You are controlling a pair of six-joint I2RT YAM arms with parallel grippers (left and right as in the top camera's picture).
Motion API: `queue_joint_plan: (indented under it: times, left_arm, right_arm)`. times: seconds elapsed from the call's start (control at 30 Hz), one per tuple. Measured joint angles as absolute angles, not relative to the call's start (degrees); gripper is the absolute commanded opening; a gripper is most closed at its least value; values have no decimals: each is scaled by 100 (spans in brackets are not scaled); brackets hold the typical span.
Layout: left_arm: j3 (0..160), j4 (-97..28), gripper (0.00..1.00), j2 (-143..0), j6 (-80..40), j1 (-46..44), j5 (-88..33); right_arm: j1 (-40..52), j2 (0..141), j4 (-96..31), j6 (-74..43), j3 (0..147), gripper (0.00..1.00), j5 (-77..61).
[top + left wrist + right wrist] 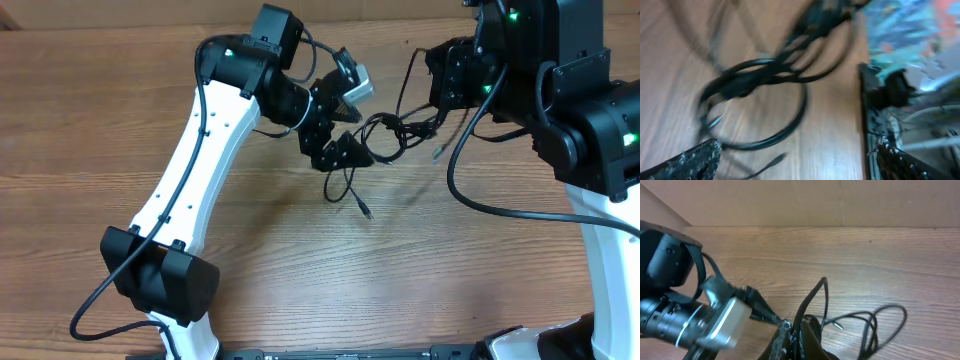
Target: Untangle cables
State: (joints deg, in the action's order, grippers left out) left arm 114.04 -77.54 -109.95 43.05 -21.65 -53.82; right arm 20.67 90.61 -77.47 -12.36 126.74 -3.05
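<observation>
Several thin black flexible cables (pixel 392 128) hang knotted in one tangle above the brown wood-grain bench (pixel 120 90). One loose end trails off the tangle's near side and ends in a small plug (pixel 366 212). Another end, silver-tipped (pixel 438 155), sticks out on the tangle's right. One strand rises from the tangle's far-right side to the right end effector (pixel 797 332), which is closed with that strand pinched between its tips. Left end effector (pixel 350 130) sits at the tangle's left edge, jaws spread wide, nothing in them. Can't tell whether a finger touches the cords. Left wrist view is blurred: a cable loop hangs above the wood ahead of the two fingertips. White-and-black left arm (pixel 190 170) stretches away left of the tangle, mostly black right arm (pixel 590 120) stands right of it.
</observation>
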Motion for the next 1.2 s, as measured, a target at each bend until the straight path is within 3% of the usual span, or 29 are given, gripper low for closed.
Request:
queue_joint_plan:
  times: [0.17, 0.57, 0.63, 0.67, 0.73, 0.77, 1.2]
  left_arm:
    - [11404, -7784, 100, -10995, 4864, -2445, -5636]
    - [11404, -6528, 98, -10995, 5133, -3509, -5529]
    - [11404, -6418, 91, -10995, 4991, -3557, -5236]
    - [11404, -6361, 75, -10995, 4899, -3566, -5052]
    - [11404, -6324, 20, -10995, 4733, -3573, -4772]
    - [11404, -6316, 4, -10995, 4665, -3573, -4665]
    - [11404, -6294, 4, -10993, 4123, -3603, -3848]
  right_arm:
    - [2067, 9061, -7749, -1208, 12674, 4, -423]
    - [2064, 9059, -7843, -1398, 12674, 4, -945]
    - [2060, 9059, -7863, -1411, 12674, 4, -941]
    - [2060, 9059, -7870, -1417, 12674, 4, -932]
    - [2060, 9059, -7870, -1420, 12674, 4, -919]
    - [2062, 9059, -7865, -1426, 12674, 4, -913]
    - [2062, 9059, -7867, -1444, 12674, 4, -637]
